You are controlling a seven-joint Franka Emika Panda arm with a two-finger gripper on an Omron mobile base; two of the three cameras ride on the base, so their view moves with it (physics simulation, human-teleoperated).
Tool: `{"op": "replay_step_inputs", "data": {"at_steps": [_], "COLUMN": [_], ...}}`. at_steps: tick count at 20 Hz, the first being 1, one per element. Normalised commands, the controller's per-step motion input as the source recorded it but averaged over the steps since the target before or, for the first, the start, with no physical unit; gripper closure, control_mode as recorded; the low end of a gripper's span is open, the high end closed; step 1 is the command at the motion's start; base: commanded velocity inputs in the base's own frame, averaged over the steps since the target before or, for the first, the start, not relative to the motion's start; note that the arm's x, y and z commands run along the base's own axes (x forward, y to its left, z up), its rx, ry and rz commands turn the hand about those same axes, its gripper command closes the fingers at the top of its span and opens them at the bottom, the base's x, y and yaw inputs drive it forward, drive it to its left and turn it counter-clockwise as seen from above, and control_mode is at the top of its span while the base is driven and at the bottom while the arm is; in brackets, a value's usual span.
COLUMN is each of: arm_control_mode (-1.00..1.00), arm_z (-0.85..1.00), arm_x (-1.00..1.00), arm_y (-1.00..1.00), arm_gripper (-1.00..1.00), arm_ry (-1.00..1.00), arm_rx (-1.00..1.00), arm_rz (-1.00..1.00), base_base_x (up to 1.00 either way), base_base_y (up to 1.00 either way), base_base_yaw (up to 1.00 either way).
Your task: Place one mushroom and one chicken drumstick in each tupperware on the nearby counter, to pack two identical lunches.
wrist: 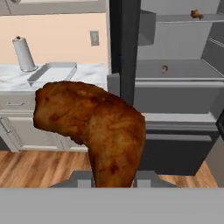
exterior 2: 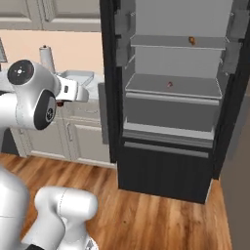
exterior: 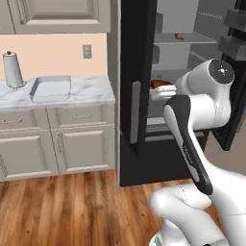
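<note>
Gripper (wrist: 114, 177) clenched around a browned chicken drumstick (wrist: 94, 127), held up before the open black fridge (wrist: 127, 52), tupperware (exterior: 51, 88) on the marble counter (exterior: 86, 93), tiny mushroom (exterior 2: 169, 84) on a fridge shelf (exterior 2: 195, 87)

Two base views from behind the arm, left and right, facing the open fridge (exterior 2: 171, 97) and counter (exterior: 91, 93); hand view looking close along the jaws.
</note>
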Motion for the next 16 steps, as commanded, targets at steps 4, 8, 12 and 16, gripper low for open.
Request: {"op": "replay_step_inputs", "data": {"at_steps": [4,8,12,16], "arm_control_mode": [1.0,1.0,1.0,1.0], "arm_z": [0.0,0.0,0.0,0.0], "arm_x": [0.0,0.0,0.0,0.0], "arm_y": [0.0,0.0,0.0,0.0], "arm_gripper": [1.0,1.0,1.0,1.0], "arm_ry": [0.0,0.0,0.0,0.0], "arm_rx": [0.0,0.0,0.0,0.0], "arm_rz": [0.0,0.0,0.0,0.0], "base_base_x": [0.0,0.03,0.13,0.2], "base_base_y": [1.0,1.0,1.0,1.0], "base_base_yaw": [0.0,0.0,0.0,0.0]}}
